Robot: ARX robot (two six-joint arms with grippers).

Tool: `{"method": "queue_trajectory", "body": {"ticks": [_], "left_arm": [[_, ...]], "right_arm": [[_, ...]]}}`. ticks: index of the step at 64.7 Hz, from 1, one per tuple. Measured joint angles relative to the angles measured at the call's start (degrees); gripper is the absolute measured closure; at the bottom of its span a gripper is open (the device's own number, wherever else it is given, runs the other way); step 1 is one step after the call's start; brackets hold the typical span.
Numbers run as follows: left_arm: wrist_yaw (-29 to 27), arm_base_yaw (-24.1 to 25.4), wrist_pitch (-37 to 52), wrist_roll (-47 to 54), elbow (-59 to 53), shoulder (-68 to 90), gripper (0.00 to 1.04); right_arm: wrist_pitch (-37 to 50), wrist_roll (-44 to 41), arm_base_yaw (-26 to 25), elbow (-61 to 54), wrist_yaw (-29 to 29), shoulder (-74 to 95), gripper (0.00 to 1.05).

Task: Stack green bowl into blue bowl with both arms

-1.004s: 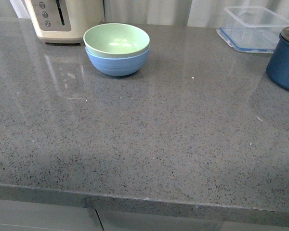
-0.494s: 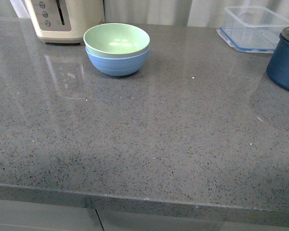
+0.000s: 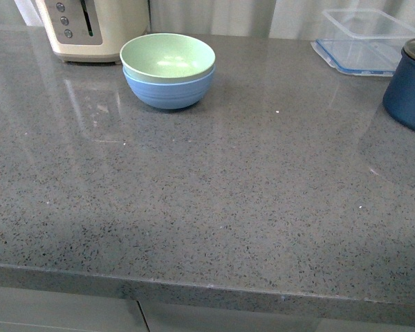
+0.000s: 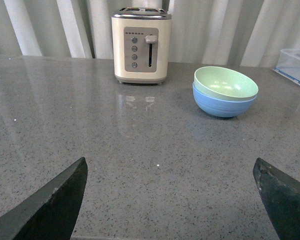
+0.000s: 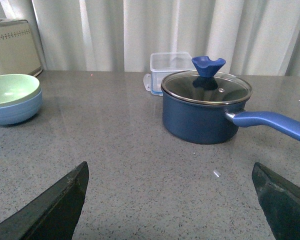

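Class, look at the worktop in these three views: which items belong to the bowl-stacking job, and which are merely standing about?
Belong to the job:
green bowl, nested inside the blue one
blue bowl
left gripper, open, empty
right gripper, open, empty

Standing about:
toaster
navy pot with glass lid
clear container

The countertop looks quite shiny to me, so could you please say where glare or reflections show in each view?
Front view: the toaster mirrors faintly in the countertop before it. Left wrist view: its reflection shows clearly below its base; the fingers are dark. Right wrist view: soft sheen only, with glare on the pot's glass lid.
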Motion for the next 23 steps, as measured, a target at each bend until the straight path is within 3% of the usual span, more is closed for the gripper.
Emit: {"method": "queue_trajectory", "body": {"ticks": [23], "left_arm": [[0.00,0.00,0.00,0.00,0.00,0.00,0.07]], "right_arm": [[0.02,0.02,0.00,0.00,0.00,0.00,0.10]]}}
